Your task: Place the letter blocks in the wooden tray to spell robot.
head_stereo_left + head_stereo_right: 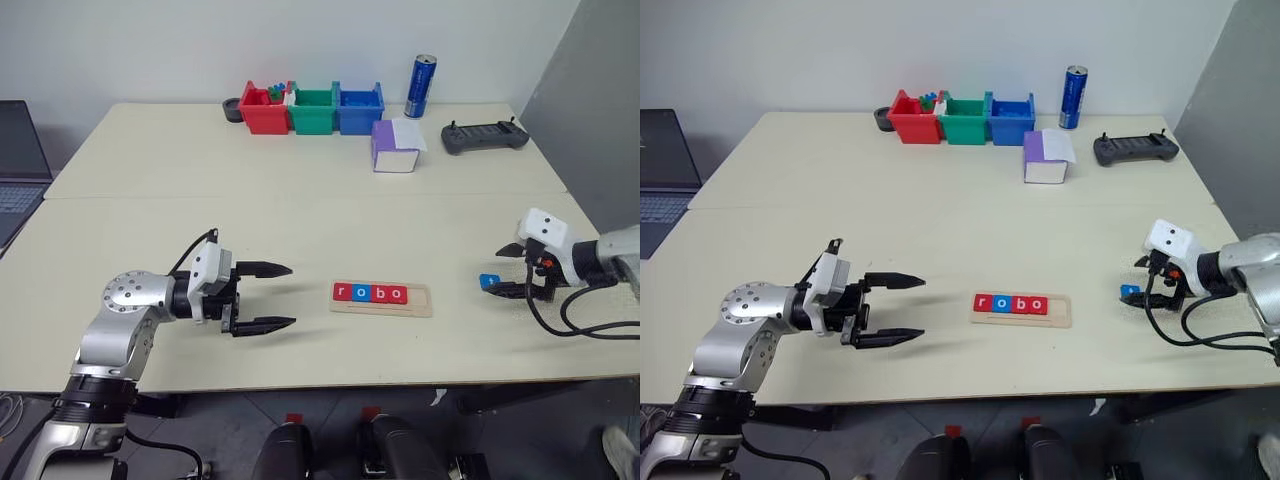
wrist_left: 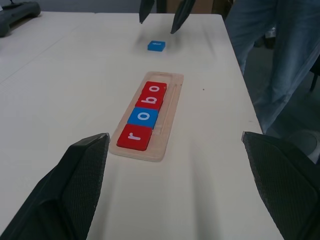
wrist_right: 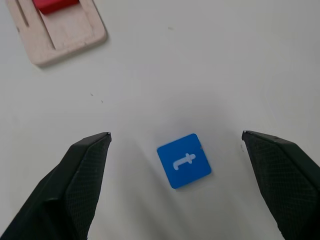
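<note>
The wooden tray (image 1: 381, 298) lay flat on the pale table (image 1: 300, 200), near its front edge and between the two arms; four letter blocks (image 2: 142, 116) sat in its groove in a touching row, red r, blue o, red b, red o; the slot at the tray's right end was bare wood. The fifth block, the blue t tile (image 3: 183, 160), lay flat on the table to the right of the tray, well apart from it, letter face up.

The right gripper (image 1: 512, 270) hung just above the blue t tile, angled downward; its fingers (image 3: 75, 185) stood wide apart on either side of the tile, touching nothing. The left gripper (image 1: 268, 297) was held level to the left of the tray, pointing toward it and apart from it; its fingers (image 2: 65, 192) were likewise spread wide and empty.

At the far edge stood a red bin (image 1: 264, 108), a green bin (image 1: 314, 110) and a blue bin (image 1: 360, 108) side by side; a blue can (image 1: 420, 86) stood upright beside them; a purple-and-white box (image 1: 396, 145) and a black controller (image 1: 485, 136) lay nearer the right side; a person's legs (image 2: 280, 60) showed beyond the table's edge in the left wrist view.
</note>
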